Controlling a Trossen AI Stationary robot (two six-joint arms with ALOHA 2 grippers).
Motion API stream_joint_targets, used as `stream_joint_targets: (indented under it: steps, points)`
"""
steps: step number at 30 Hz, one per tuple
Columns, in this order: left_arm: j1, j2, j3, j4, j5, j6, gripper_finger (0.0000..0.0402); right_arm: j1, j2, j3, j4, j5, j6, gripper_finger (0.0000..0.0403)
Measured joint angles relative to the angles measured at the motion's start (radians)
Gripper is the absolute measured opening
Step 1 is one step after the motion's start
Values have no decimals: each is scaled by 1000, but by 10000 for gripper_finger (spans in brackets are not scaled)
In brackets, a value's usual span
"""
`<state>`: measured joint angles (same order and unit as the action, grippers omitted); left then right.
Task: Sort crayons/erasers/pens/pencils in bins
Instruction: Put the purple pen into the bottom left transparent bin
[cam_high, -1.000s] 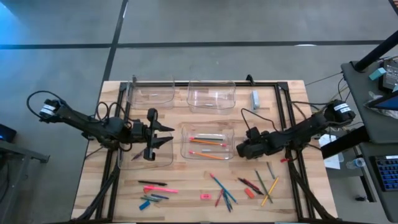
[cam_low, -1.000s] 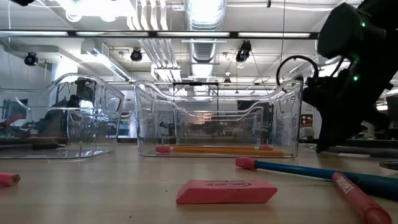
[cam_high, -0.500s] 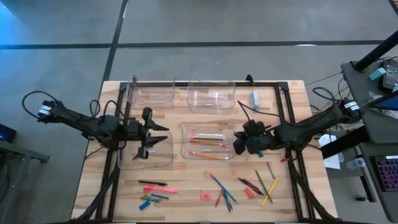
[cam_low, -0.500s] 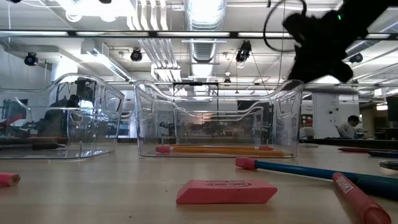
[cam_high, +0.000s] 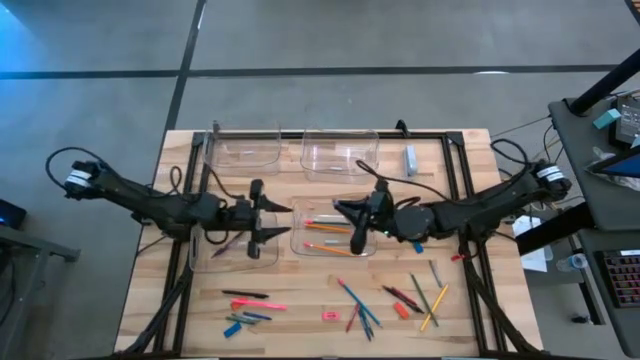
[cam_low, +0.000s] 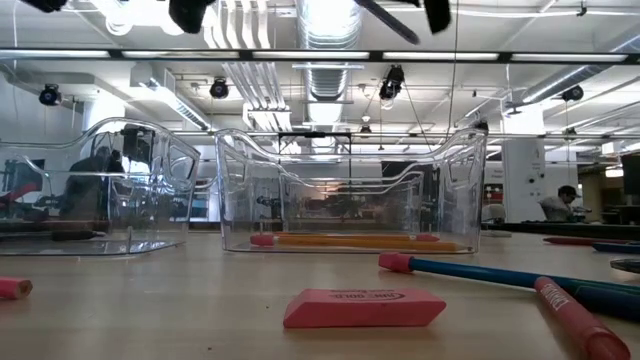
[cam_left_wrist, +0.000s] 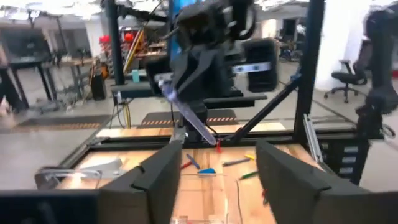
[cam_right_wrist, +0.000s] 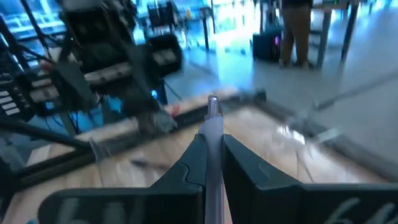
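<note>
Pen held by the right gripper (cam_high: 350, 222): a thin pale grey-violet stick (cam_right_wrist: 212, 134) is pinched between its two dark fingers (cam_right_wrist: 186, 167), which are pressed together on it, its metal-capped end pointing forward in the right wrist view. A second ago this gripper sat near the right edge of the wooden table (cam_high: 300, 320), beside the clear plastic middle bin (cam_high: 333, 229); now the arm has swung across and its fingers hover above that bin, over the orange and pink pencils (cam_high: 335, 228) lying inside. In the low view the dark arm that filled the right side has gone, and only its tips show at the top edge.

The left gripper (cam_high: 265, 222) has shifted rightward and hangs over the clear bin (cam_high: 234, 245) at the front left. Its jaws, narrower before, now stand apart, with nothing between them in the left wrist view (cam_left_wrist: 214, 171). A dark pen (cam_high: 224, 247) lies in that bin beneath it.

Unchanged: the pink block eraser (cam_low: 364, 308) at the front, the loose pens, crayons and pencils (cam_high: 355, 303) along the near edge, and the two clear bins (cam_high: 340, 152) at the back
</note>
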<state>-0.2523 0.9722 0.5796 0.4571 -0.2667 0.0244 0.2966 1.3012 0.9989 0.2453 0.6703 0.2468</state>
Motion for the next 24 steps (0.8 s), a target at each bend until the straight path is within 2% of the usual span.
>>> stream_joint_targets:
  steps: [6,11,19,22,24]
  points:
    - [53,126,41,73,-1,-134,282,0,145,115,155,-47,-156,19]
    - [59,213,62,128,1,-150,311,0,260,238,162,-50,-245,19]
    - [59,255,91,130,15,-176,301,-1,350,358,162,-100,-302,19]
    - [58,245,90,131,18,-176,265,-1,353,367,163,-102,-303,19]
    - [58,236,89,131,18,-176,226,-1,349,367,165,-101,-300,19]
